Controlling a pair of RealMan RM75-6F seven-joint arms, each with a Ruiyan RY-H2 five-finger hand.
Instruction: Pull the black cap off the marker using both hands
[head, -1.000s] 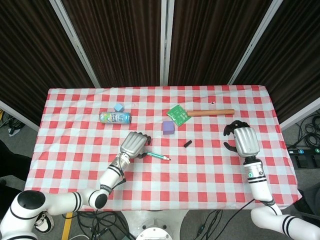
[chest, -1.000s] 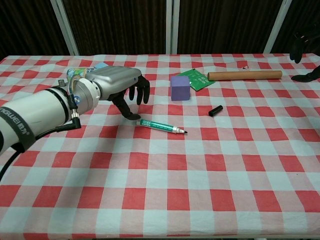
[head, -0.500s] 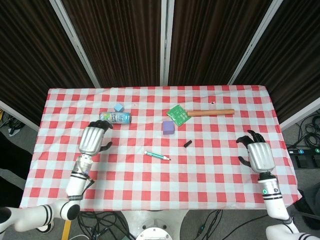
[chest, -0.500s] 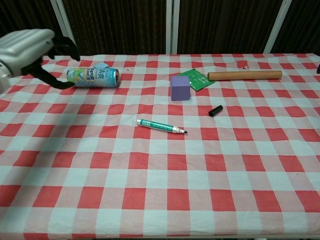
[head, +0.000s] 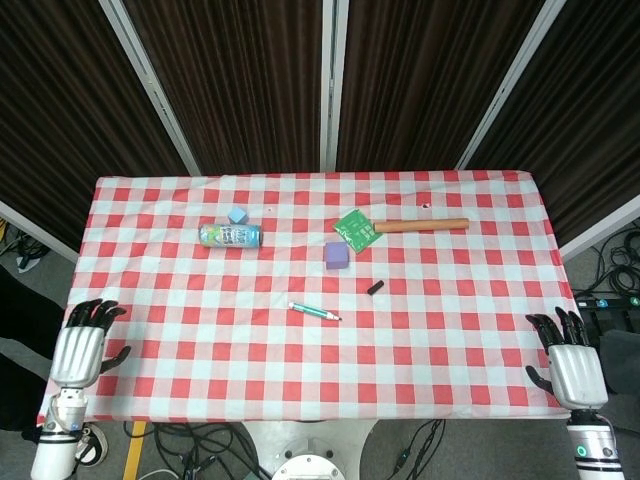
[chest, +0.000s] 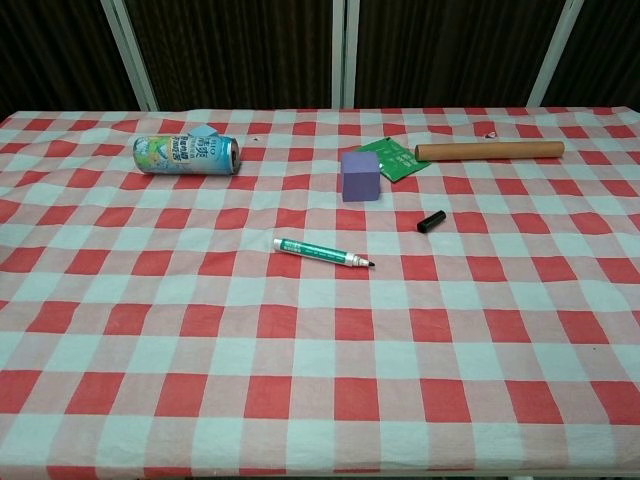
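The green marker (head: 314, 311) (chest: 322, 251) lies uncapped on the checked cloth near the table's middle, its dark tip pointing right. The black cap (head: 375, 288) (chest: 431, 221) lies apart from it, further right and back. My left hand (head: 78, 350) hangs over the table's front left corner, fingers spread and holding nothing. My right hand (head: 574, 366) is over the front right corner, fingers apart and empty. Neither hand shows in the chest view.
A drink can (head: 230, 236) (chest: 186, 154) lies on its side at the back left with a small blue block (head: 237, 215) behind it. A purple cube (head: 337, 255) (chest: 361, 176), a green packet (head: 355, 226) and a wooden rod (head: 420, 225) (chest: 489, 150) sit toward the back right.
Both hands have drawn back to the table's front corners. The left one has left the marker's side. Marker and cap have not moved.
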